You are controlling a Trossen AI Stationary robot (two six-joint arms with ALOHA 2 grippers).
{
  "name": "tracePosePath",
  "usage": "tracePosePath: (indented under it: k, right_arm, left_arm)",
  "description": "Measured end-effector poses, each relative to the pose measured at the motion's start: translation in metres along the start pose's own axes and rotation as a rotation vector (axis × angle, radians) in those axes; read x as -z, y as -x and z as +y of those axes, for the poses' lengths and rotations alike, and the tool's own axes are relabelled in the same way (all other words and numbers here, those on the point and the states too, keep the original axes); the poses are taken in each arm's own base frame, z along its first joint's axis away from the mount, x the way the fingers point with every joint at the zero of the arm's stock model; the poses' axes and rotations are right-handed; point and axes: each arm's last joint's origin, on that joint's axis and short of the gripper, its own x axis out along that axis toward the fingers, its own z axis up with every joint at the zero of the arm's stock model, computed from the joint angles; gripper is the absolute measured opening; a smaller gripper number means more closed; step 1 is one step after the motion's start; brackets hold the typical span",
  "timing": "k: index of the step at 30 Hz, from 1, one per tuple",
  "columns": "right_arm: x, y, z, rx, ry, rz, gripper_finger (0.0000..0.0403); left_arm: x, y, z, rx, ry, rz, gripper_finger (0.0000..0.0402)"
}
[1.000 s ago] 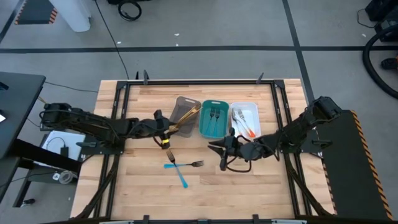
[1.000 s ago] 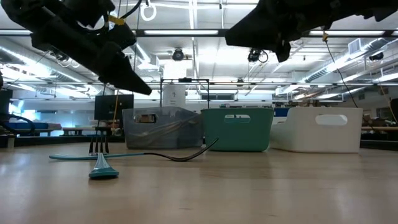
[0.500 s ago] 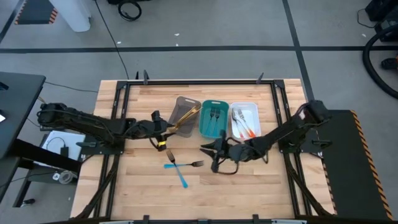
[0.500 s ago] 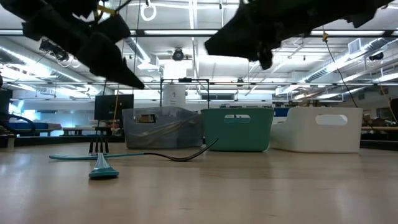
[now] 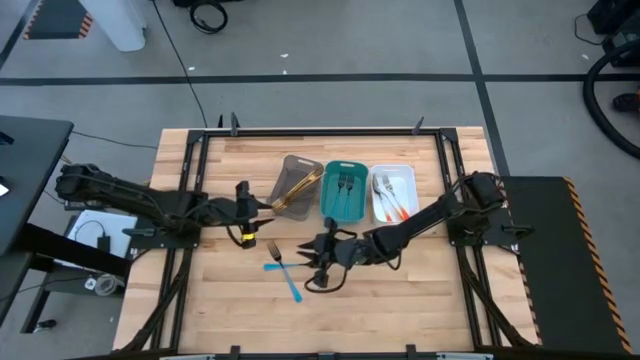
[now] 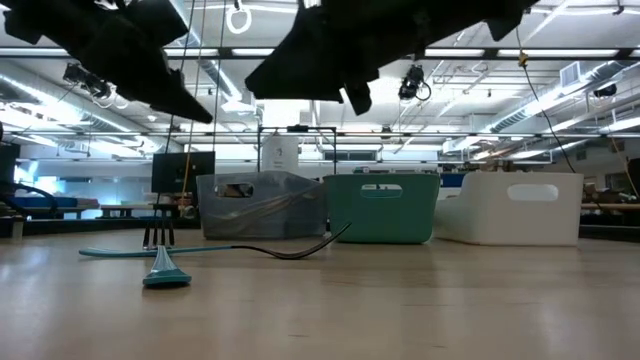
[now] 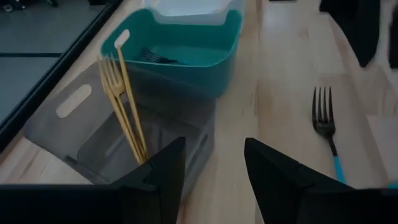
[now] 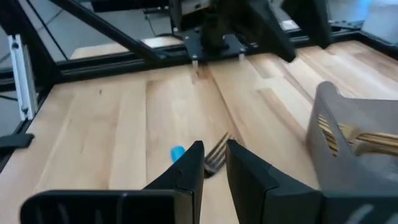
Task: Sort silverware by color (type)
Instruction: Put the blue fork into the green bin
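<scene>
Right gripper (image 5: 318, 262), jaws narrowly parted and empty, is poised over the blue forks (image 5: 283, 266) near the trays. Descent should be centred on one handle. Left gripper (image 5: 243, 208), open, waits left of the grey tray (image 5: 291, 166).

A light wooden plank bench (image 5: 400, 310) framed by black metal rails is seen from above. Three rectangular plastic trays are set side by side on its far half: a grey-brown tray (image 5: 296, 186) on the left, a teal tray (image 5: 343, 192) in the middle and a white tray (image 5: 393, 192) on the right. Nearer the front, a blue-handled fork (image 5: 303, 264) and a second blue-handled utensil (image 5: 285, 276) are laid crossed directly on the bare wood.
</scene>
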Motion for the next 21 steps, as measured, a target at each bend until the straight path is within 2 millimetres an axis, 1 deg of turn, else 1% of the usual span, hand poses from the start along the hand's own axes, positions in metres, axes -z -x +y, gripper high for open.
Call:
tracePosePath:
  k: [7, 12, 15, 21]
  right_arm:
    - [-0.006, -0.013, 0.009, -0.016, -0.002, 0.001, 0.0075]
    - [-0.009, -0.017, 0.008, -0.012, -0.013, -0.002, 0.0075]
    - [-0.007, -0.027, 0.010, -0.027, -0.028, 0.002, 0.0075]
    - [0.000, -0.049, 0.020, -0.084, -0.018, 0.021, 0.0075]
  left_arm:
    - [0.007, 0.003, -0.002, 0.002, 0.002, 0.056, 0.0172]
    - [0.007, 0.004, -0.004, 0.013, 0.019, 0.062, 0.0172]
    - [0.007, 0.004, -0.004, 0.013, 0.019, 0.062, 0.0172]
    - [0.007, 0.004, -0.004, 0.015, 0.028, 0.058, 0.0172]
